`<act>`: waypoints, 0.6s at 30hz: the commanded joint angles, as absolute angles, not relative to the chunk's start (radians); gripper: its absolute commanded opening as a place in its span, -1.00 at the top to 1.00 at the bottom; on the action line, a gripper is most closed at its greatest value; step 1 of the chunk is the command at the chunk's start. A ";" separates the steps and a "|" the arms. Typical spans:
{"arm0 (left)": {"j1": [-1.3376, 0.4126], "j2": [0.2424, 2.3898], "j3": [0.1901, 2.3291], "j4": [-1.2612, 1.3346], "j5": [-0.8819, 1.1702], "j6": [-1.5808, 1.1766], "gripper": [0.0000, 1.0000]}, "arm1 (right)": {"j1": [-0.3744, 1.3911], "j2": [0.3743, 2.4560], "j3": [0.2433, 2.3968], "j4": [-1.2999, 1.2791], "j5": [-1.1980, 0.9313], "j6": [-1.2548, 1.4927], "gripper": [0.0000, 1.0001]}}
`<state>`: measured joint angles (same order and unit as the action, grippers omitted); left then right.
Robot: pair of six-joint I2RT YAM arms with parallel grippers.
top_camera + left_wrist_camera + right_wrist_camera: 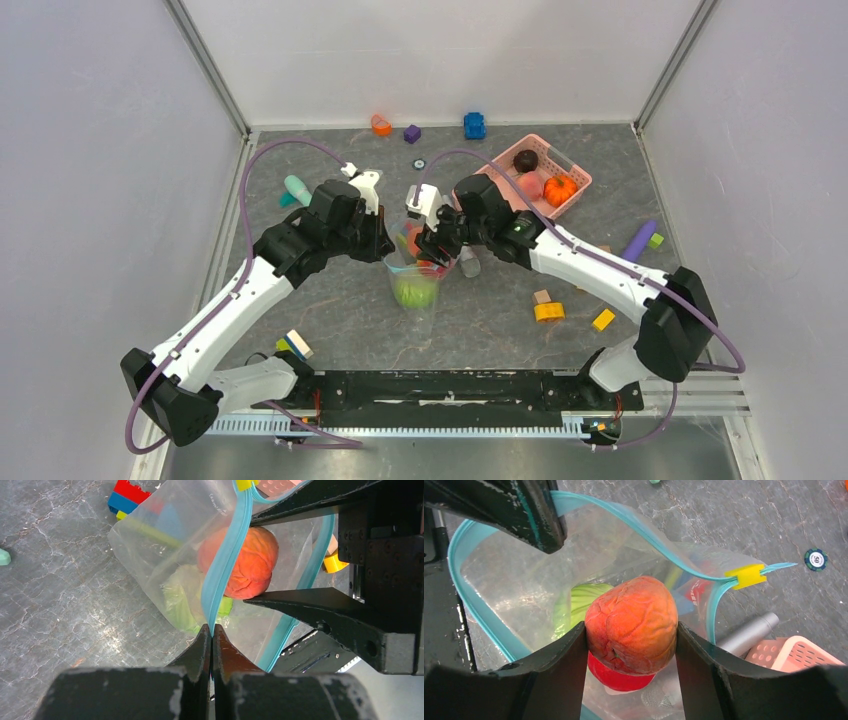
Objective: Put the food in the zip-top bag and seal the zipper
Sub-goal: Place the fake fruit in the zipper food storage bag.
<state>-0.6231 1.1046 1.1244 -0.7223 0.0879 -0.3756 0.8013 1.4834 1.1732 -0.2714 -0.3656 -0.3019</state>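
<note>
The right gripper (630, 632) is clasping one peach-coloured fruit (634, 605) across its widest part, with its jaws spread just to the fruit's width. The fruit is looking light and slightly soft, with wrinkled skin, so a gentle squeeze is probably enough. Directly under this gripper the zip-top bag (514, 580) is gaping, and two foods are lying inside: one green piece (579, 600) and one red piece (619, 677). The left gripper (211, 635) is pinching the zipper (225, 555), jaws closed tight on it, and is lifting one lip of the mouth. The film is looking thin, limp and slippery, so the teal strip is likely the firmer hold. One yellow slider (746, 576) is sitting at the strip's far end. Beyond the right gripper, the pink basket (560, 155) is carrying three more foods: one dark brown piece (526, 160), one pink piece (531, 186) and one orange pumpkin (560, 189)
</note>
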 commanded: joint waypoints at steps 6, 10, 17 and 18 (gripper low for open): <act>-0.619 1.099 1.132 -0.684 0.112 -0.372 0.96 | 0.821 1.526 1.234 -0.210 -0.220 -0.224 0.45; -0.618 1.099 1.131 -0.683 0.112 -0.373 0.96 | 0.824 1.530 1.218 -0.106 -0.230 -0.149 0.18; -0.619 1.099 1.131 -0.682 0.112 -0.375 0.96 | 0.825 1.492 1.153 0.078 -0.261 -0.063 -0.46; -0.618 1.099 1.131 -0.683 0.111 -0.376 0.96 | 0.825 1.489 1.154 0.076 -0.271 -0.064 -0.60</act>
<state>-0.6231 1.1046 1.1244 -0.7223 0.0891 -0.3756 0.8211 1.5307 1.1690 -0.0547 -0.2535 -0.1131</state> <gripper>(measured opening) 0.036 0.697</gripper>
